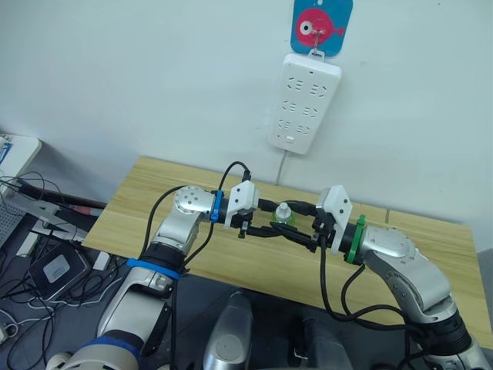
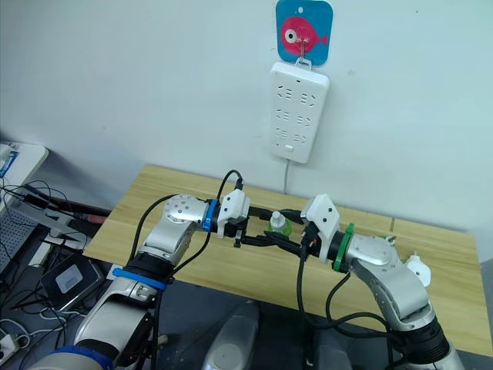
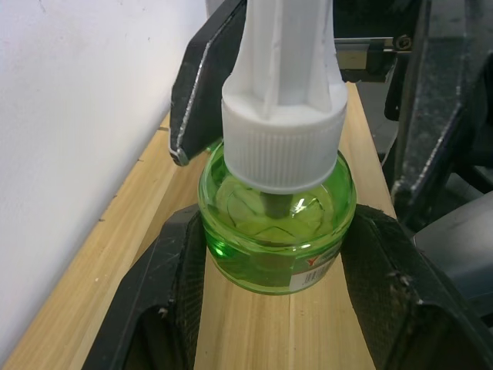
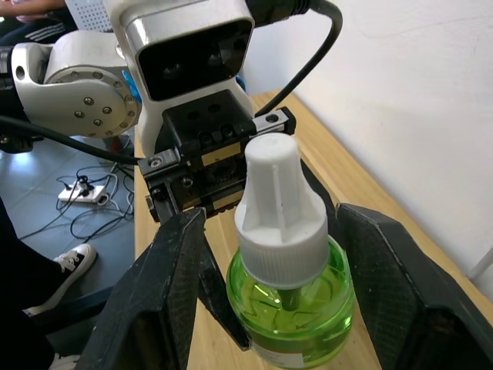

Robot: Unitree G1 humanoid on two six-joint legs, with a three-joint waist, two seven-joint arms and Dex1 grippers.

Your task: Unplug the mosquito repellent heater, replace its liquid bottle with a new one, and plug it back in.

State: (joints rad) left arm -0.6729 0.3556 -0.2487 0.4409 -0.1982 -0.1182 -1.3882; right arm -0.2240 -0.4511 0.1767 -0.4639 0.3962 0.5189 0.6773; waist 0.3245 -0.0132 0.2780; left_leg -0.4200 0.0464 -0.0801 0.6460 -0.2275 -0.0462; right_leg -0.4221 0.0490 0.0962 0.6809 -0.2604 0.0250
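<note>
Because its white cap must come off, the green liquid bottle (image 3: 276,231) is held upright above the wooden table (image 1: 154,193) between both pincers: the left gripper (image 1: 266,228) clamps the glass body, while the right gripper (image 4: 269,308) brackets it narrowly. The mosquito repellent heater (image 2: 418,270) is left at the table's far right.

- One green liquid bottle (image 4: 291,304) above the wooden table (image 1: 231,262).
- One white heater (image 2: 417,270) on the table.
- One power strip (image 1: 303,103) above.
- Two grippers.

Pale wall (image 1: 139,77); light wooden table (image 1: 154,193); cables on floor (image 1: 31,277) left.
</note>
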